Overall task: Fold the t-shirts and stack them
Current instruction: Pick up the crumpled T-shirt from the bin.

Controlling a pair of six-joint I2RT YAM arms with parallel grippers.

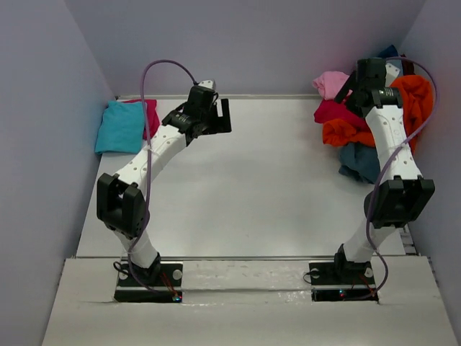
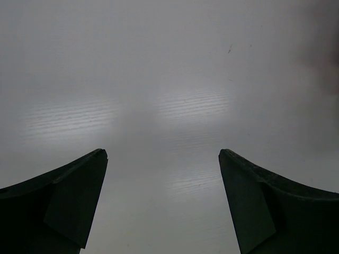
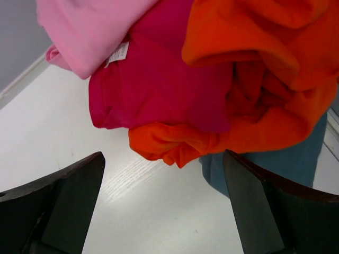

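**Right tool** [image 3: 164,159]: fingers apart, nothing between them, poised just short of the heap [image 1: 360,122] of unfolded shirts.

**Heap contents:** The light pink t-shirt [image 3: 90,32] sits at the heap's upper left, overlapping the magenta t-shirt [image 3: 159,79]. The orange t-shirt [image 3: 265,63] covers the heap's right side. The grey-blue t-shirt [image 1: 360,162] shows at its near edge.

**Left tool** [image 2: 163,153]: fingers apart, empty, over bare counter [image 1: 252,187] well left of the heap. The turquoise t-shirt [image 1: 121,126] lies folded farther left.

**Assessment:** The step in hand appears to be taking the pink shirt.

**Recommendation:**
- Steer toward the heap's upper left.
- Pinch pink cloth only (the white label [image 3: 119,53] marks its edge), as the magenta layer beneath could easily come along.
- Lift high before carrying it to the open counter left of the heap, within the left tool's reach.
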